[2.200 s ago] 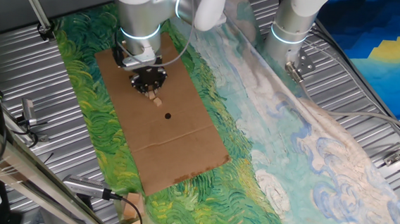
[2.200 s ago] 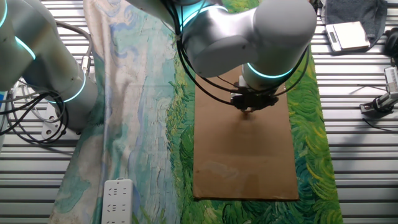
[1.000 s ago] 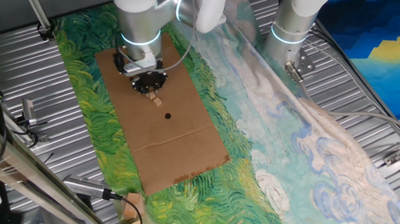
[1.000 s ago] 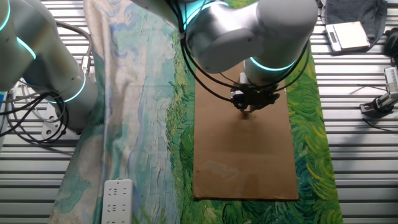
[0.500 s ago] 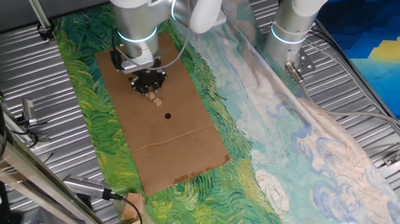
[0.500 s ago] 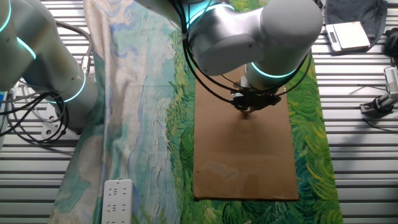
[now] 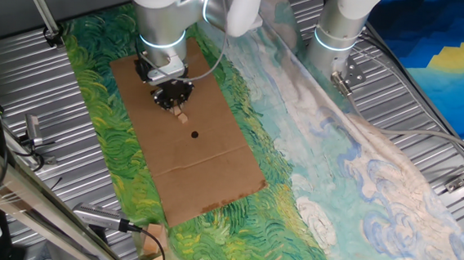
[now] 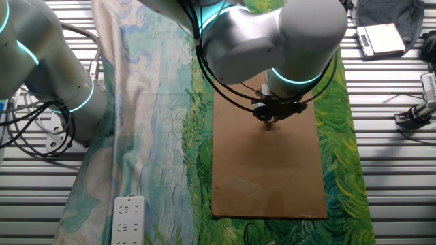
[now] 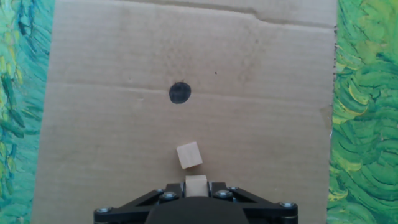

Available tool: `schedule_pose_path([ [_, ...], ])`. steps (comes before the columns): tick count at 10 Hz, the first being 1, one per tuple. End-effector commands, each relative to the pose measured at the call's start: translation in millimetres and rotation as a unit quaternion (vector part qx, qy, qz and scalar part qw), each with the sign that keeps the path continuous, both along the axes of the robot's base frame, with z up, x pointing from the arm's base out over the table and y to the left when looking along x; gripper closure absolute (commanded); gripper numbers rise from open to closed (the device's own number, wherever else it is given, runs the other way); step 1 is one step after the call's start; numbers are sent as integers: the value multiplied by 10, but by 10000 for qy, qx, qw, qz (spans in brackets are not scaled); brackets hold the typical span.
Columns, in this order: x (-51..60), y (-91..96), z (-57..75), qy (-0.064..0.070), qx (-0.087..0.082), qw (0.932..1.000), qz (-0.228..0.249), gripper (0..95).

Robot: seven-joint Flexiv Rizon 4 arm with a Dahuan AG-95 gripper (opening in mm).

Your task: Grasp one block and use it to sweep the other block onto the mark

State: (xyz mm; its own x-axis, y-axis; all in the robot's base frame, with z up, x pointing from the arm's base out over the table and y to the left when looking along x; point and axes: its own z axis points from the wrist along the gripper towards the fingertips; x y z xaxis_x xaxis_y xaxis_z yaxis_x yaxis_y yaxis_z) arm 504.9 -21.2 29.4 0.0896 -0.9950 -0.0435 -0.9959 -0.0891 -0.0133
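In the hand view my gripper (image 9: 196, 186) is shut on a tan wooden block (image 9: 196, 184) held between its fingers. The other tan block (image 9: 189, 155) lies on the cardboard just ahead of the held one, slightly turned, almost touching it. The mark (image 9: 180, 92), a small round black dot, lies farther ahead on the cardboard. In one fixed view the gripper (image 7: 174, 104) is low over the cardboard, the loose block (image 7: 182, 116) shows just past it and the mark (image 7: 195, 133) lies beyond. In the other fixed view the gripper (image 8: 271, 120) hides both blocks and the mark.
The brown cardboard sheet (image 7: 204, 177) lies on a green painted cloth (image 7: 101, 129). A crease crosses the cardboard beyond the mark (image 9: 186, 18). A second robot base (image 7: 337, 31) stands at the back right. A power strip (image 8: 127, 218) lies on the cloth.
The arm's upper joint has swung a little from side to side. The gripper stays low over the cardboard and shows no clear shift. The loose block and the mark have not moved.
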Motion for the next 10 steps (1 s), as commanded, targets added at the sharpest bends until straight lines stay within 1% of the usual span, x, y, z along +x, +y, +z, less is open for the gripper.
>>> schedule_pose_path([
  [1, -3, 3, 3, 8, -19, 10000, -54, 950],
  [3, -3, 3, 3, 11, -14, 10000, -67, 950],
  [4, -43, 24, -1, 7, -3, 9999, -100, 950],
  [5, -140, 77, -32, -51, 23, 9999, -142, 950],
  [6, -205, 114, -51, -96, 7, 9998, -188, 950],
  [7, -225, 132, -66, -116, 46, 9997, -214, 950],
  [9, -222, 135, -70, -112, 119, 9996, -236, 950],
  [10, -216, 138, -77, -112, 110, 9996, -242, 950],
])
